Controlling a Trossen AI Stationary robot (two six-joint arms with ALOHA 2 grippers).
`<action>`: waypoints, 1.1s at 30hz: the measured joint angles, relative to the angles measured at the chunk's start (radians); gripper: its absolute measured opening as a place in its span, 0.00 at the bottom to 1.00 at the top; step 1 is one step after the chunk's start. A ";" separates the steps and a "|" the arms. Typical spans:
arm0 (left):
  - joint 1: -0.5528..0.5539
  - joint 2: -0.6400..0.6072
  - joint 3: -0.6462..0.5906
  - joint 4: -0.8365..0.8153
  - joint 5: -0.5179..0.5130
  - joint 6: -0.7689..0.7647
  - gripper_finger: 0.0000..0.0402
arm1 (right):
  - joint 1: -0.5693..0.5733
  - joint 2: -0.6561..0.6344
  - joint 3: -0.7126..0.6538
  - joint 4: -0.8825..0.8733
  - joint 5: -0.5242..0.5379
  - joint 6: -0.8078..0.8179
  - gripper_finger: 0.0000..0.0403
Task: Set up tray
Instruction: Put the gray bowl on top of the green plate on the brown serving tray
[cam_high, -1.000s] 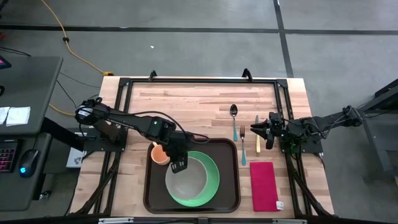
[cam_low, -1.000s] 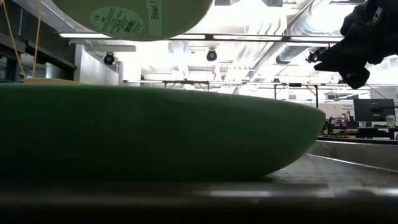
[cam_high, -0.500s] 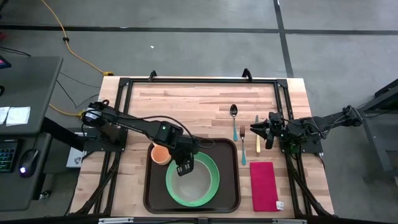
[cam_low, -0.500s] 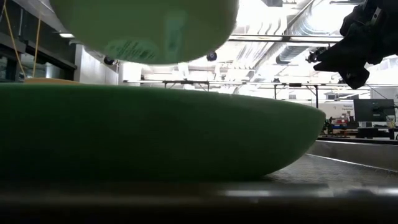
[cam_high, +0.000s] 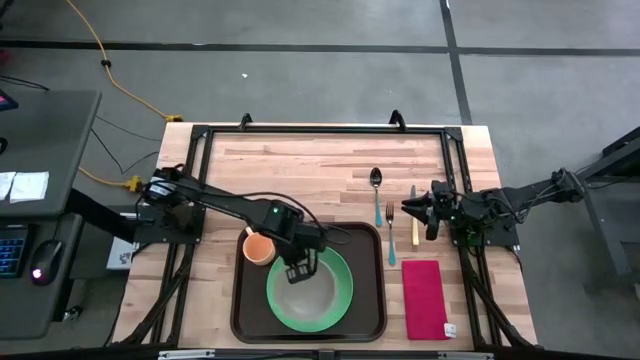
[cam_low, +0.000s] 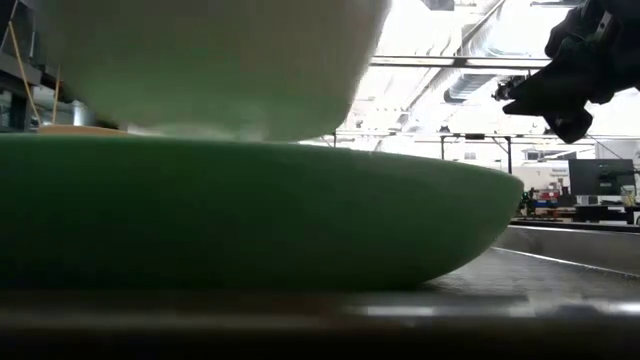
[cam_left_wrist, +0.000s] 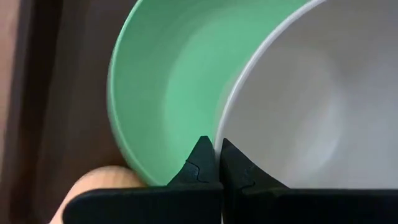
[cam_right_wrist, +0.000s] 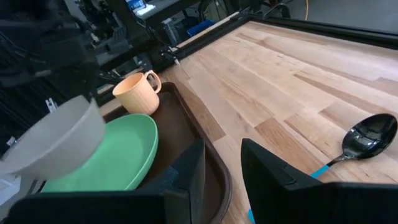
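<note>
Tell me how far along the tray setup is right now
Partly done. The green plate and the orange mug already sit on the tray. In hand: the left gripper is shut on the rim of the pale bowl, holding it tilted over the plate. Left: the spoon, fork, knife and red napkin lie off the tray near the waiting right gripper.

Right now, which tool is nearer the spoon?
Right. The right tool hovers just beside the spoon, over the fork and knife. The left tool is off across the tray, shut on the bowl rim above the green plate.
</note>
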 joint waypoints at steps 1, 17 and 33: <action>0.000 0.004 0.004 0.034 0.000 -0.001 0.04 | 0.000 0.002 0.000 0.000 -0.001 0.000 0.21; 0.000 0.018 0.002 0.000 -0.055 0.017 0.04 | 0.000 0.012 0.000 0.004 -0.003 0.000 0.21; 0.000 0.080 0.001 0.010 -0.070 0.059 0.04 | 0.000 0.013 0.000 0.007 -0.007 0.000 0.21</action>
